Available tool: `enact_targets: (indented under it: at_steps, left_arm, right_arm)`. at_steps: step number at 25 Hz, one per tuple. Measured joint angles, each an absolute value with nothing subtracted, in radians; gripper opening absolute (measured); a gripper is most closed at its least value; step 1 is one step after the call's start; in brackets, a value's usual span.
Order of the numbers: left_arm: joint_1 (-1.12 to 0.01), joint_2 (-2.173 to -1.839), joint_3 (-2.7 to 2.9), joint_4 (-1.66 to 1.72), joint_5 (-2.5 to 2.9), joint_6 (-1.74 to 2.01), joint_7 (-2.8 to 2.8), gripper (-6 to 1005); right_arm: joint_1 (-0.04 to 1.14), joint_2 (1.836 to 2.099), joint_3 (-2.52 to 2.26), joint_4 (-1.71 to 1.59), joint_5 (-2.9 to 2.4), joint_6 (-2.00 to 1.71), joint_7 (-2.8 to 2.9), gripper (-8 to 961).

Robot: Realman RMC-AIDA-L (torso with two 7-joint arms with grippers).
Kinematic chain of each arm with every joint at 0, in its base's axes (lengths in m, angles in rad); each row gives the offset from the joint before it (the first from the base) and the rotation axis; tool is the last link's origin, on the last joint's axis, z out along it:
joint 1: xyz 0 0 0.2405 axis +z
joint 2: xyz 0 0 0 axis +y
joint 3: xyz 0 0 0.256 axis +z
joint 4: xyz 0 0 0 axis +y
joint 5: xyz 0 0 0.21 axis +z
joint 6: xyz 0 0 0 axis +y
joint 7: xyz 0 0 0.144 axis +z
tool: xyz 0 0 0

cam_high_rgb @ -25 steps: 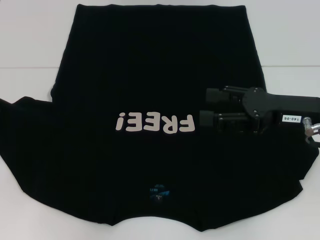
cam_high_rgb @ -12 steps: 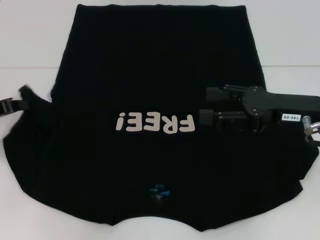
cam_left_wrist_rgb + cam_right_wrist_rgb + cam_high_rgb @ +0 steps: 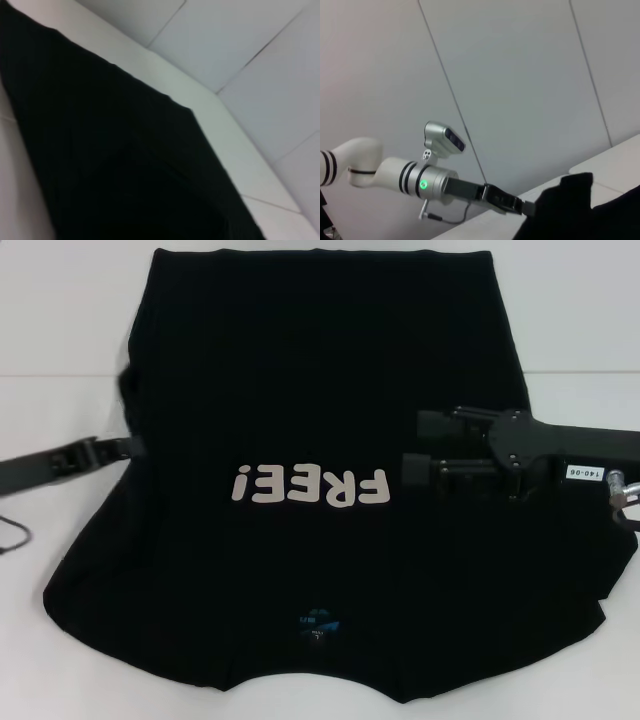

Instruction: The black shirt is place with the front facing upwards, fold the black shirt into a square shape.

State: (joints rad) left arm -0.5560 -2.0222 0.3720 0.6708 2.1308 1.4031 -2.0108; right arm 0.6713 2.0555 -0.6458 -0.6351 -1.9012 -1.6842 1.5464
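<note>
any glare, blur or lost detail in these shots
Head view: the black shirt is so dark its folds vanish; only the pale lettering stands out, no glare. Left wrist view: soft blur throughout. Right wrist view: left gripper and a green indicator light clear enough.

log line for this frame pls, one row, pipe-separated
phase: folding left sleeve inward | left gripper: shut on black shirt sleeve, lifting it | right gripper: open, over the shirt beside FREE! lettering | table
</note>
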Motion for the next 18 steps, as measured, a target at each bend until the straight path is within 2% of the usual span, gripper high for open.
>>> enact_targets:
  at_steps: [7,11,13,18]
  left_arm:
    - [-0.588,-2.076,0.380,0.611,2.118,1.370,-1.909,45]
    - [-0.600,-2.096,0.422,0.609,2.119,1.362,-1.857,170]
    - [-0.600,-2.095,0.447,0.613,2.118,1.382,-1.822,233]
    - [-0.599,-2.087,0.455,0.614,2.083,1.453,-1.730,467]
  right_arm:
    - [0.670,2.053,-0.644,-0.635,-1.873,-1.671,1.550,878]
    - [0.669,2.047,-0.616,-0.634,-1.855,-1.669,1.565,875]
    - [0.668,2.043,-0.594,-0.634,-1.848,-1.673,1.584,874]
    - [0.663,2.028,-0.565,-0.635,-1.844,-1.663,1.674,870]
